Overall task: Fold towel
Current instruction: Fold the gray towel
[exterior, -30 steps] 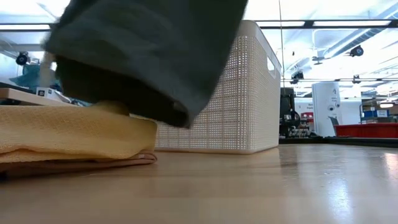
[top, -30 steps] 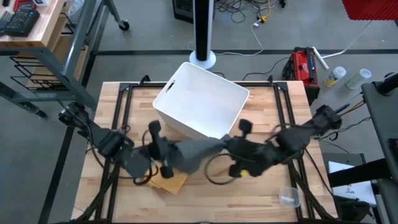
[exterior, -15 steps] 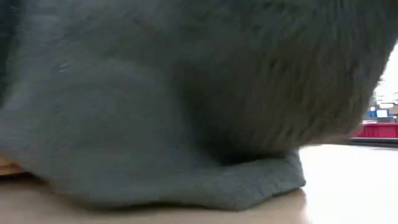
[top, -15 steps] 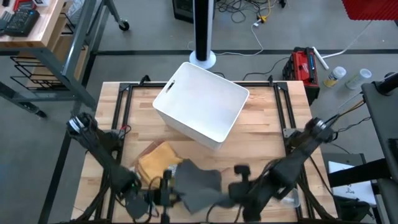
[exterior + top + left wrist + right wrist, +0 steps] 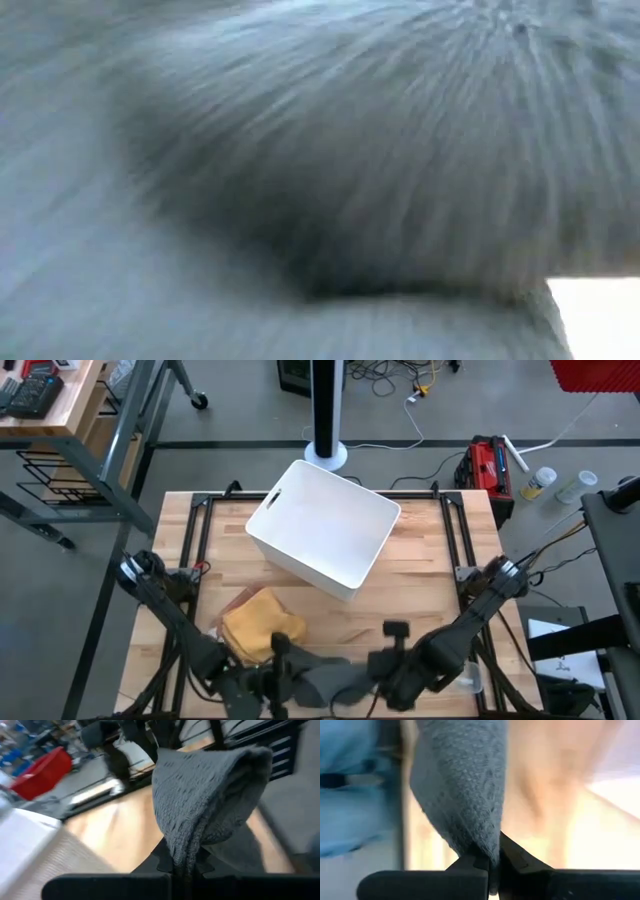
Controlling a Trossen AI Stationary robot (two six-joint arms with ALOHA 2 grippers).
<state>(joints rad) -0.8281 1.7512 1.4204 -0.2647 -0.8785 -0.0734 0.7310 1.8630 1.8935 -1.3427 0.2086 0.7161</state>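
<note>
Towel [image 5: 325, 680] pinched in both pincers per wrist views; low view smothered.

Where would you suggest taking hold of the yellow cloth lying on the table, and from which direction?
The yellow cloth lies folded in a low stack beside the white basket, with its far-left corner bare. I would probably pinch that corner from above. The near side is crowded: the left gripper and right gripper are both shut on the grey towel there.
</note>
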